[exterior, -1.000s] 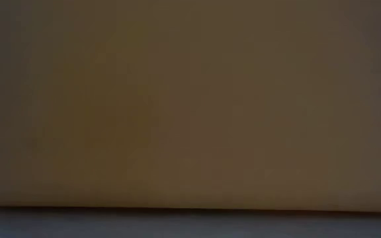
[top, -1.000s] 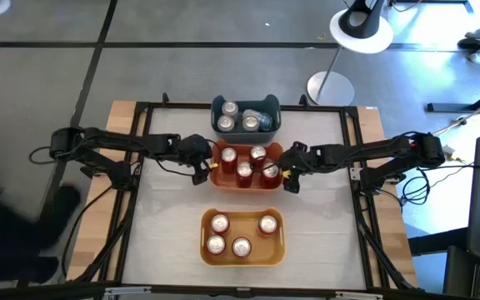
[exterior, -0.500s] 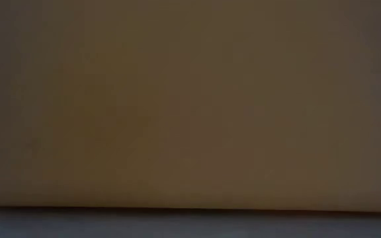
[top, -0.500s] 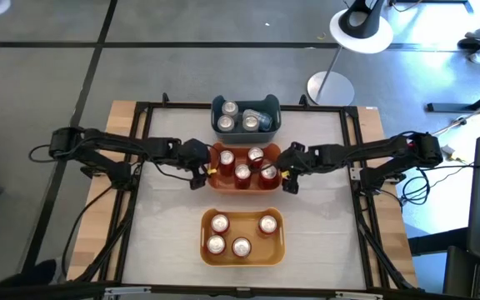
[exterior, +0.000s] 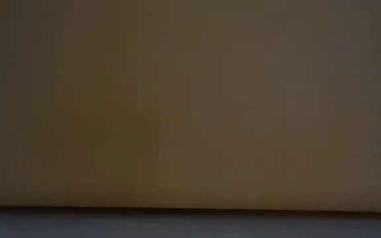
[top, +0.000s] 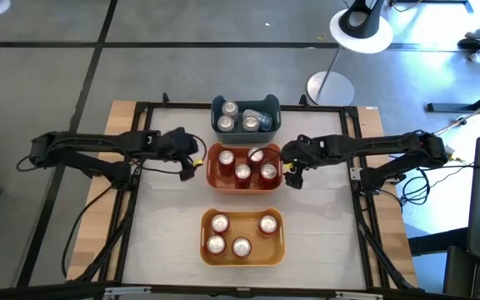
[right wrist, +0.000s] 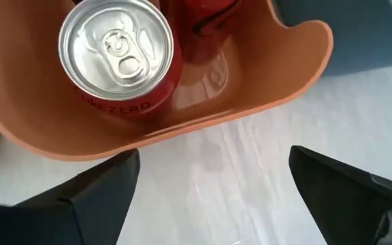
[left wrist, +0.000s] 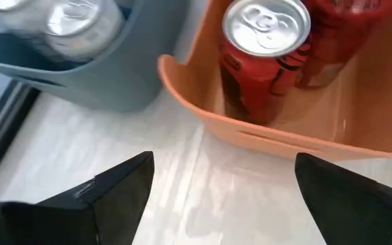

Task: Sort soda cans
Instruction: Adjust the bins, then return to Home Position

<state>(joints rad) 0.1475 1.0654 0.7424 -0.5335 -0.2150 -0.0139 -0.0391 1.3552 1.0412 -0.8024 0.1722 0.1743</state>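
Grey tiled floor (top: pixel 182 75); white lamp base (top: pixel 330 87).

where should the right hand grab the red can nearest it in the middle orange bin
Around the body just under the silver rim, coming straight down from above. The red can stands upright in the orange bin, whose wall blocks a level approach. The open right hand waits outside that wall; the neighbouring can sits close, so finger room looks tight.

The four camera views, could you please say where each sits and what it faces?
High view: overhead, straight down on both arms, the middle orange bin, the blue bin.
Low view: table height, blocked by a blank surface.
Left wrist view: on the left arm, open jaws facing that orange bin.
Right wrist view: open jaws facing the same bin, shared by both.
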